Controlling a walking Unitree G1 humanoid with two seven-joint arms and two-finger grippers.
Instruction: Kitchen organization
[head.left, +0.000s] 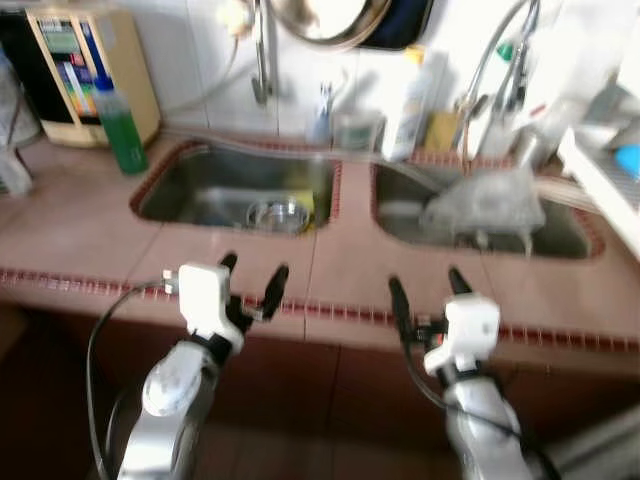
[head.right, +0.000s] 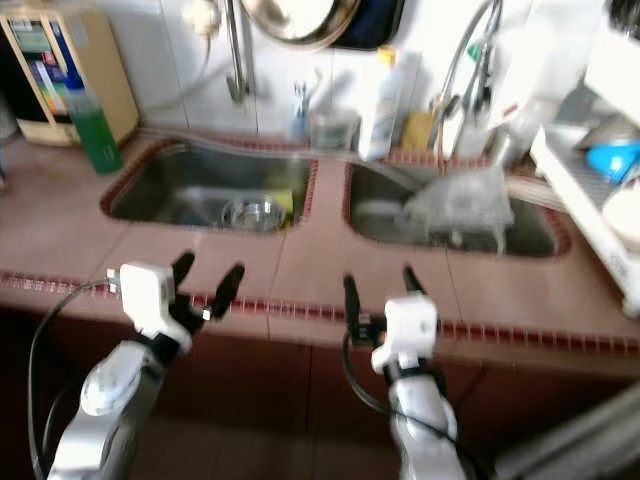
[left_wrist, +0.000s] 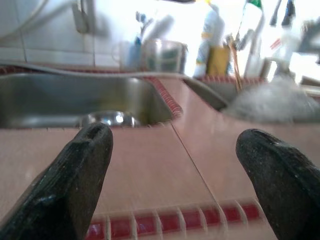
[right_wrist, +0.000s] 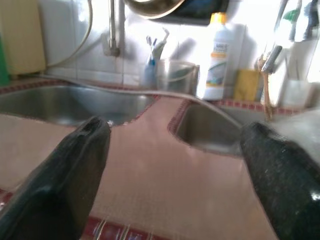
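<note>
I face a pink tiled counter (head.left: 340, 265) with two steel sinks. The left sink (head.left: 230, 190) holds a small steel bowl (head.left: 277, 213) and something yellow beside it. A crumpled grey plastic bag (head.left: 487, 203) lies in the right sink (head.left: 480, 215). My left gripper (head.left: 254, 279) hovers open at the counter's front edge, before the left sink. My right gripper (head.left: 430, 286) is open too, at the front edge before the right sink. Both hold nothing.
A green bottle (head.left: 118, 125) and a beige appliance (head.left: 85, 70) stand at the back left. Against the wall are a glass cup (right_wrist: 176, 76) with toothbrushes, a white bottle (head.left: 411, 105), a yellow sponge (right_wrist: 247, 85) and taps. A dish rack (head.right: 600, 190) sits at the right.
</note>
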